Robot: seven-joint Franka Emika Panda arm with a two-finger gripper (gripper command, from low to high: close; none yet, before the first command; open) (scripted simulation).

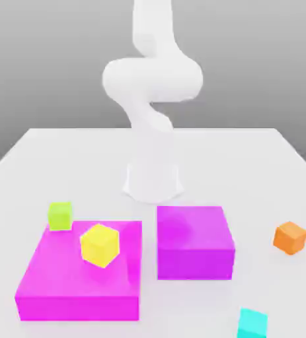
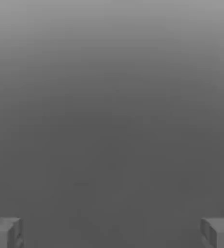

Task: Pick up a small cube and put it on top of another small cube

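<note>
Jaws [image 2: 112, 232] spread wide with nothing between them, facing plain grey backdrop, no cube near them. On the white surface [image 1: 63, 158] in the exterior view: yellow cube [image 1: 100, 245] lower left on the big magenta block [image 1: 76, 280], green cube [image 1: 60, 216] at that block's upper-left corner, orange cube [image 1: 290, 237] at right, cyan cube [image 1: 253, 323] bottom right. Second magenta block [image 1: 193, 242] sits centre, arm [image 1: 153, 99] above it.
</note>
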